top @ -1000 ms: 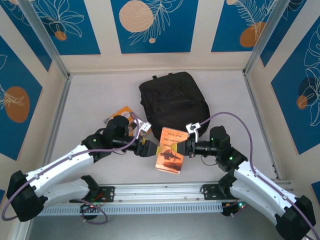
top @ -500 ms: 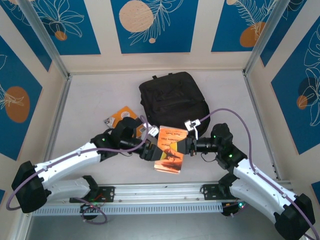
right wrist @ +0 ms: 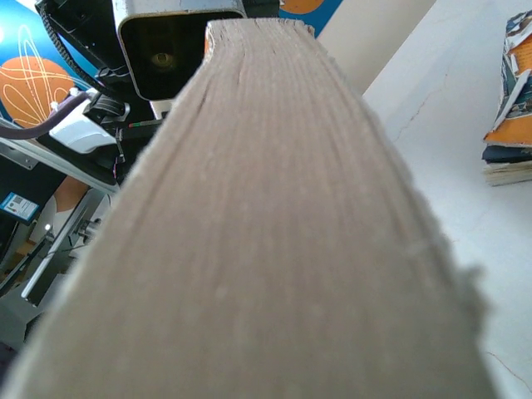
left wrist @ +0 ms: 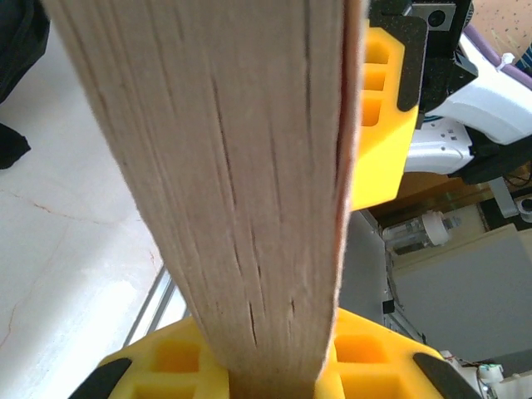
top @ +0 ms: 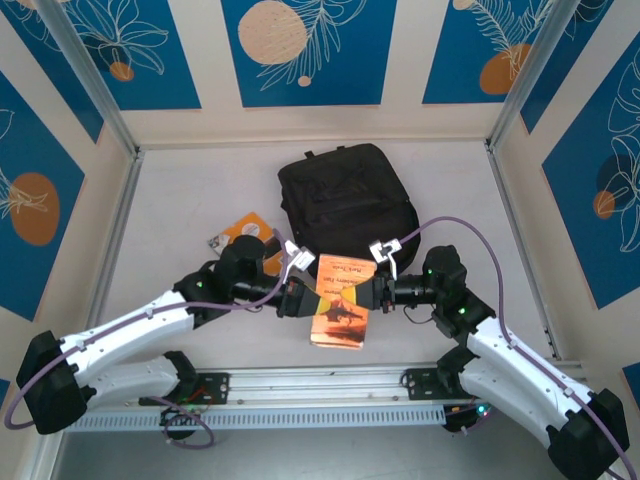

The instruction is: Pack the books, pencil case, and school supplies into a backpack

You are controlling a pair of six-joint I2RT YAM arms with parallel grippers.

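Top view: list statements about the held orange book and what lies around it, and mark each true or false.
1. The left gripper and the right gripper both clamp the book. True.
2. The book is inside the backpack. False: it is held outside, on the backpack's near side.
3. A second orange book lies left of the backpack. True.
4. The backpack lies nearer than the grippers. False: it lies beyond them.
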